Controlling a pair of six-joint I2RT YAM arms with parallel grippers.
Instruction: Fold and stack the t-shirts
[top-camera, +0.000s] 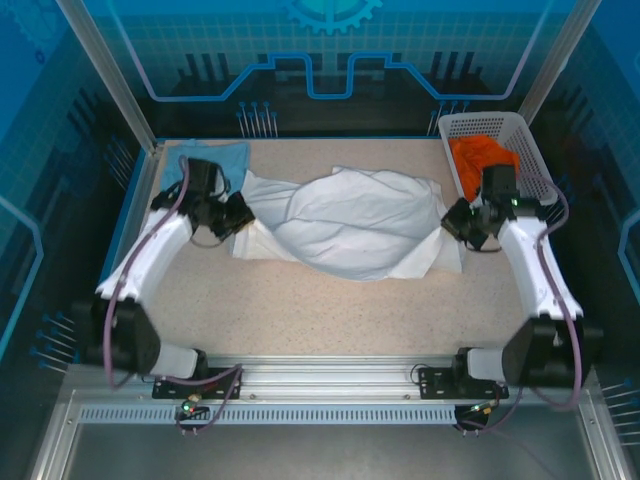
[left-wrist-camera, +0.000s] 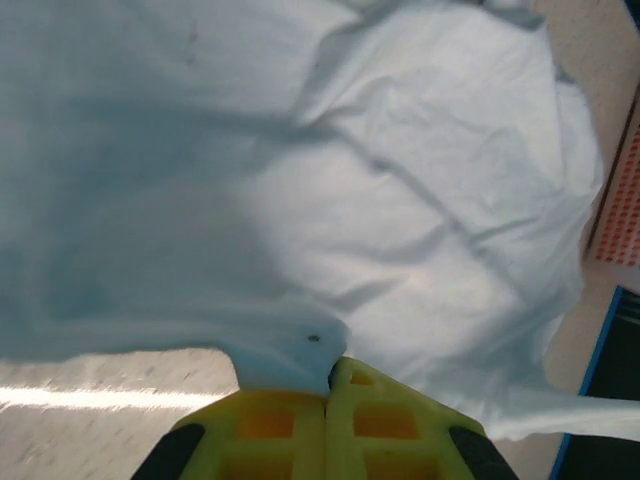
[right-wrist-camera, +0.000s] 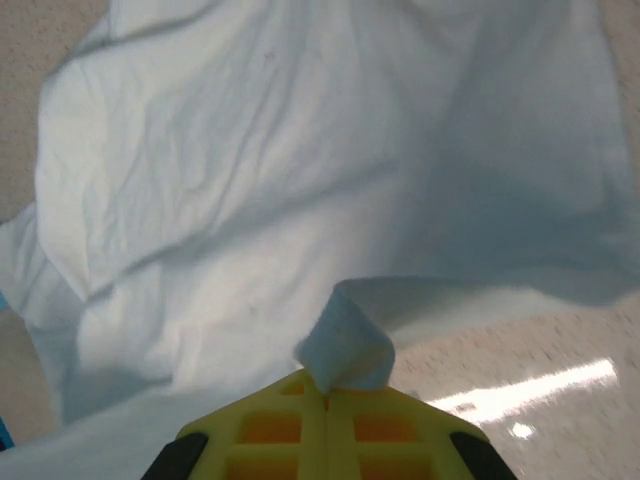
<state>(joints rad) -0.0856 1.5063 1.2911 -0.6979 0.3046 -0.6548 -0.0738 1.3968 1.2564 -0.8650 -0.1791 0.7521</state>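
Both grippers clamped on the white t-shirt, which sits mid-desk.

The white t-shirt (top-camera: 350, 225) lies bunched and puffed up across the middle of the desk (top-camera: 330, 310). The left gripper (left-wrist-camera: 328, 378) is pinched on a fold at its left edge and the right gripper (right-wrist-camera: 326, 385) on a tuft at its right edge. The light blue t-shirt (top-camera: 218, 158) lies flat at the far left corner, beside the left arm. A white basket (top-camera: 522, 128) holding orange cloth (top-camera: 480, 155) stands at the far right.
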